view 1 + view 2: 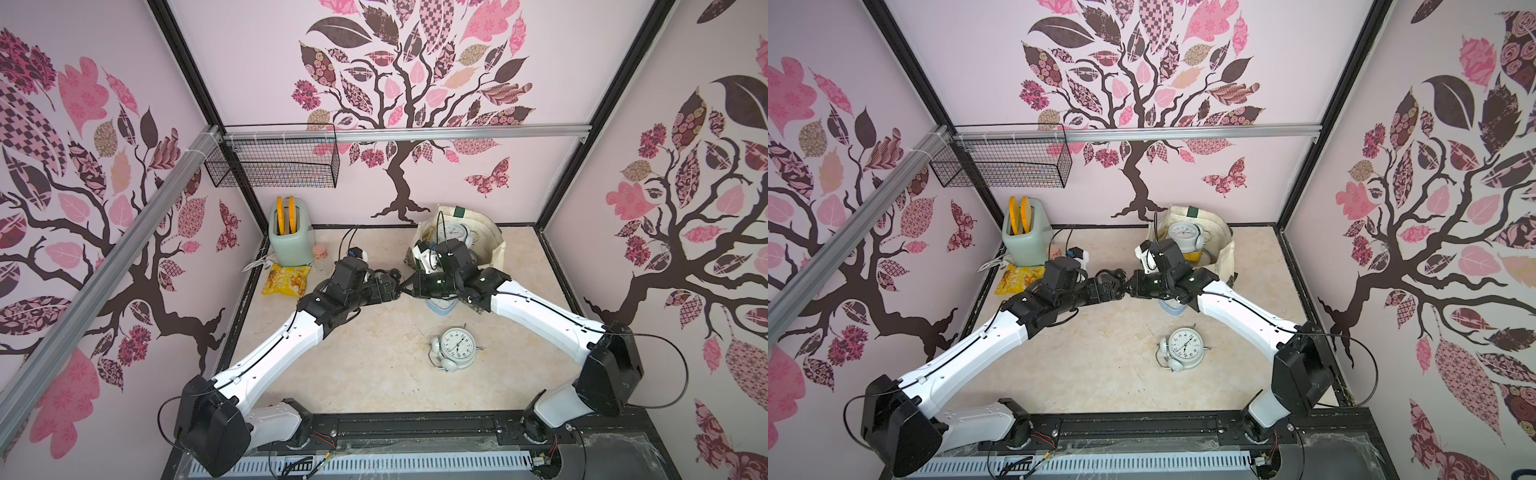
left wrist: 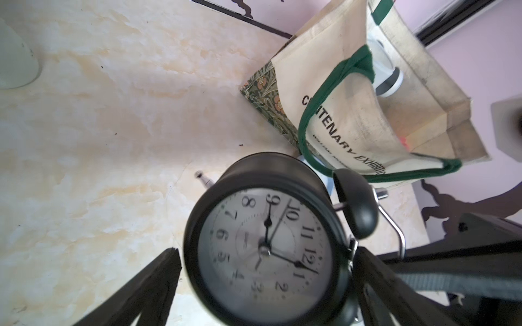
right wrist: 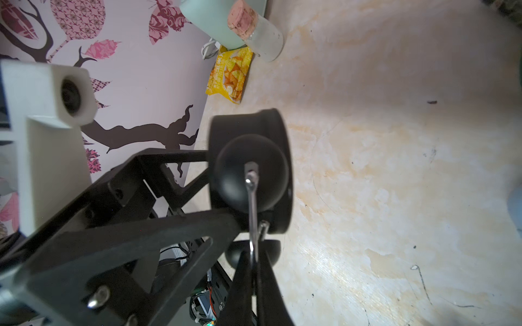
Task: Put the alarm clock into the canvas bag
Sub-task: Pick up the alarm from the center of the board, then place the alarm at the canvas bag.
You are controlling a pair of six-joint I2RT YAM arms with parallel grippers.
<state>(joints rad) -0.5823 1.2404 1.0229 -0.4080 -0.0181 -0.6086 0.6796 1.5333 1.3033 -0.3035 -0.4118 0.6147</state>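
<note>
Now the black alarm clock is pinched above the worktop by its handle in the closed right hand, left hand spread open. The canvas bag, one white clock inside, is not yet reached.

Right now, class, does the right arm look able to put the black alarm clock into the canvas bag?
Probably yes. The right pincer is shut on the handle of the black alarm clock, and the canvas bag stands open nearby. The left pincer is open around the clock, so it should clear first.
</note>
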